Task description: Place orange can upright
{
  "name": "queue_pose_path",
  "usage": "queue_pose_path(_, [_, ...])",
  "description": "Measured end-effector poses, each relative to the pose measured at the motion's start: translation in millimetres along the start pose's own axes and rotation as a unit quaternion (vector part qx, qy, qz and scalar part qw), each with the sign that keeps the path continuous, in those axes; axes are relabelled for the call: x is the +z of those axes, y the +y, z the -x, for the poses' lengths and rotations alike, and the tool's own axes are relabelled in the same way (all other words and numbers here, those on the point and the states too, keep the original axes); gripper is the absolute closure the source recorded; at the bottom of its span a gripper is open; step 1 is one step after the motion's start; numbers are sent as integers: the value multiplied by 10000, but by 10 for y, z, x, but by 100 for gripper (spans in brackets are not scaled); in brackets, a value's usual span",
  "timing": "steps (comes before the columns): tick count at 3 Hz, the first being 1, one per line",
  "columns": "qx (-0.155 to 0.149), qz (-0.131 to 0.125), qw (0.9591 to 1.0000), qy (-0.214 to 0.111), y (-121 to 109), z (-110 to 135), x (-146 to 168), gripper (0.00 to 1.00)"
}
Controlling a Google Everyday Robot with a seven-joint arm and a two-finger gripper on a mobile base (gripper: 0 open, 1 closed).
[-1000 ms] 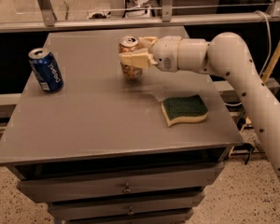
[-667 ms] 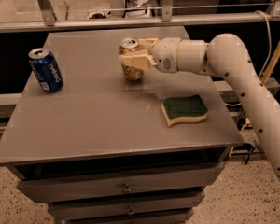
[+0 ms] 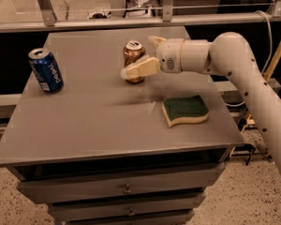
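The orange can (image 3: 133, 53) stands upright on the grey table (image 3: 93, 111), near the middle of its back half. It is coppery with a silver top. My gripper (image 3: 138, 56) reaches in from the right and is open. One pale finger (image 3: 141, 69) crosses in front of the can's lower part, and the other finger (image 3: 154, 41) sticks up behind and to the right of the can. I cannot tell whether the front finger still touches the can.
A blue Pepsi can (image 3: 46, 70) stands upright at the table's left. A green and yellow sponge (image 3: 185, 109) lies at the front right. My white arm (image 3: 243, 74) spans the right side. A metal rail (image 3: 131, 20) runs behind the table, and drawers (image 3: 126, 190) are below it.
The gripper was partly open at the orange can. Now the fingers have spread apart and the can stands upright on the table.
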State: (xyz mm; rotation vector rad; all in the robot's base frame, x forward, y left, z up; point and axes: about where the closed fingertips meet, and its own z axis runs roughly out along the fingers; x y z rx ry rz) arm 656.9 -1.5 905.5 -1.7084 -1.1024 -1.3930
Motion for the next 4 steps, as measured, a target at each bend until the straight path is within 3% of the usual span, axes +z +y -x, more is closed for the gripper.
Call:
queue_pose_path(1, [-50, 236, 9997, -72, 82, -21, -246, 0])
queue_pose_path(3, [-127, 666, 9970, 362, 147, -296, -862, 0])
queue_pose_path(4, [-124, 685, 9969, 374, 151, -303, -889, 0])
